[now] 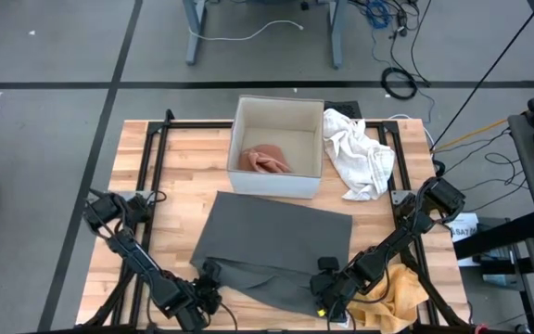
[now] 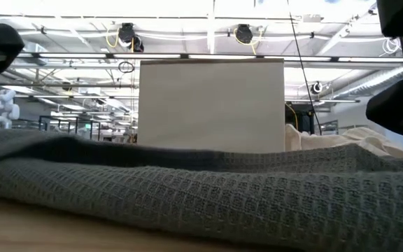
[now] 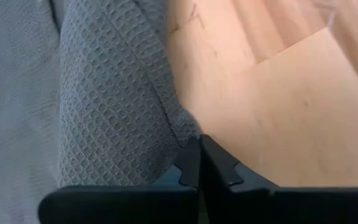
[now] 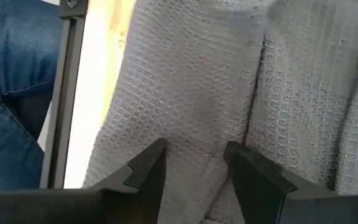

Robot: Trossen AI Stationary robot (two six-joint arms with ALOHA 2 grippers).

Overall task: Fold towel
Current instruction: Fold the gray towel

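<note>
- Your table (image 1: pixel 179 158) carries the grey towel (image 1: pixel 276 246) spread at its front centre, the near edge rumpled.
- Behind the towel sits a white box (image 1: pixel 277 147) holding a pink cloth (image 1: pixel 265 160); a white cloth (image 1: pixel 360 153) lies beside it, a yellow cloth (image 1: pixel 399 289) at the front right corner.
- Your left gripper (image 3: pixel 199 163) has its fingers pressed together at the towel's front left corner; whether cloth is caught cannot be told.
- Your right gripper (image 4: pixel 194 163) stands spread over the front right edge.
- In the low view the towel hides the box's base.
</note>
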